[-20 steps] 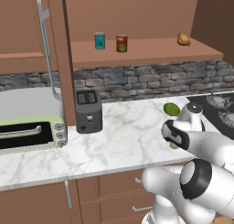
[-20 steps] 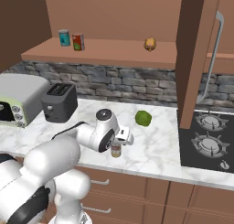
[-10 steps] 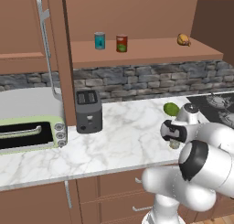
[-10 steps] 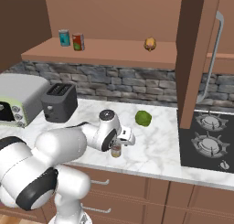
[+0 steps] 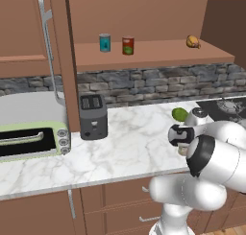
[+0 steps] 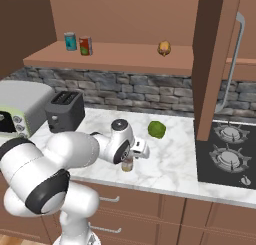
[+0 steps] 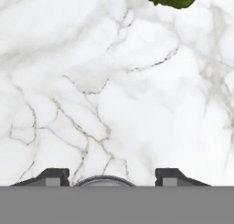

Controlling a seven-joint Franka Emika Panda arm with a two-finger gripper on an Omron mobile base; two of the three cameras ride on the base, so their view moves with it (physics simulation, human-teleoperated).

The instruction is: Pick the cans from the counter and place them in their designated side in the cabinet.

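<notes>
A cream-yellow can stands on the white marble counter near its front edge. My gripper points straight down over this can. In the hand view its silvery lid sits between the two fingertips, and a narrow gap shows on each side, so my gripper is open around it. The left base view has my gripper low over the counter. A red can stands on the cabinet shelf beside the teal-blue can.
A green lime lies just behind the can. A black toaster and a toaster oven stand to the left, a stove to the right. A small orange-brown item sits on the shelf's other half. The cabinet door hangs open.
The arm's elbow has swung in over the counter's edge. The hand has stayed over the cream-yellow can, and the can has not moved.
</notes>
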